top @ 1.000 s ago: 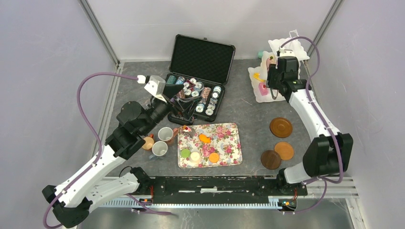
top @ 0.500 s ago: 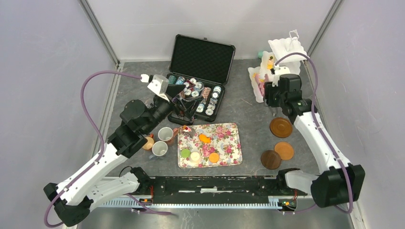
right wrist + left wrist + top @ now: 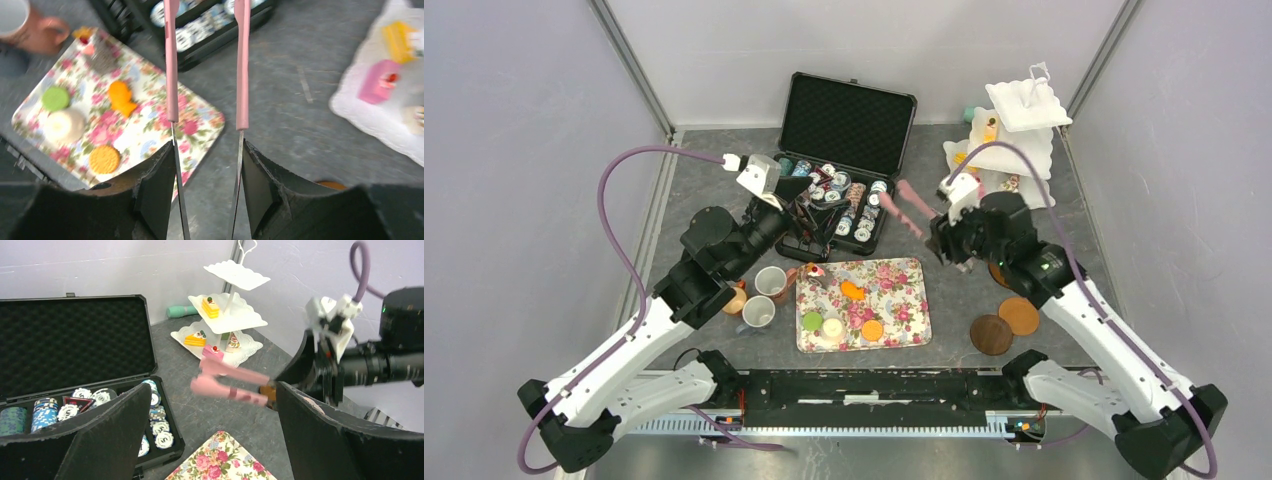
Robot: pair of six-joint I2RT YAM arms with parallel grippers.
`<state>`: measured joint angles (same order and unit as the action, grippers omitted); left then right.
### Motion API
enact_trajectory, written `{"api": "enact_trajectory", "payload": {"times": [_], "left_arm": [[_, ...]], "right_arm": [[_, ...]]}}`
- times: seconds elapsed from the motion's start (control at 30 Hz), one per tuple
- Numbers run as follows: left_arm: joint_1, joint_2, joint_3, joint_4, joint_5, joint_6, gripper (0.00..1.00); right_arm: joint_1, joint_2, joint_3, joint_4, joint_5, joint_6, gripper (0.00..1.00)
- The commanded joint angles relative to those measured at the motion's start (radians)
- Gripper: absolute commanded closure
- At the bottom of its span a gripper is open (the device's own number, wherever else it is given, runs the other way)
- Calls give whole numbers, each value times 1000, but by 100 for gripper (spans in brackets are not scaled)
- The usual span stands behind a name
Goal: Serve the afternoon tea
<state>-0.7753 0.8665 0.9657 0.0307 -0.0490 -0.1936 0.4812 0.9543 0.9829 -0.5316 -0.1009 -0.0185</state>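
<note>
While the right end effector (image 3: pixel 946 238) pinched the pink tongs (image 3: pixel 904 208) at one o'clock from the floral tray (image 3: pixel 909 300), the left end effector (image 3: pixel 809 215) hung spread at eleven o'clock.

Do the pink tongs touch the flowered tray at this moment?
Apart. The left wrist view shows the pink tongs in the air, with grey table between them and the flowered tray.

An open black case (image 3: pixel 849 125) holds poker chips (image 3: pixel 842 208), pink tongs (image 3: pixel 908 208) just beside it.
</note>
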Motion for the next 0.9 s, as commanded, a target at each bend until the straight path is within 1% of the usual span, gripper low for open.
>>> {"api": "enact_trajectory", "payload": {"times": [0.0, 0.13, 0.27, 0.33, 0.4, 0.53, 0.87], "left_arm": [[3, -23, 22, 6, -37, 49, 0], [4, -39, 21, 6, -52, 49, 0], [4, -45, 19, 8, -60, 51, 0], [4, -44, 19, 8, -59, 51, 0], [4, -45, 19, 8, -55, 52, 0], [5, -44, 21, 6, -51, 54, 0], [4, -41, 24, 5, -40, 54, 0]], "right_arm": [[141, -21, -74, 66, -35, 11, 46], [284, 15, -131, 160, -20, 72, 45], [443, 125, -139, 219, 47, 80, 43], [493, 178, -129, 232, 92, 71, 42], [514, 219, -124, 248, 119, 63, 41], [535, 277, -115, 268, 120, 49, 40], [540, 347, -117, 304, 132, 26, 39]]}}
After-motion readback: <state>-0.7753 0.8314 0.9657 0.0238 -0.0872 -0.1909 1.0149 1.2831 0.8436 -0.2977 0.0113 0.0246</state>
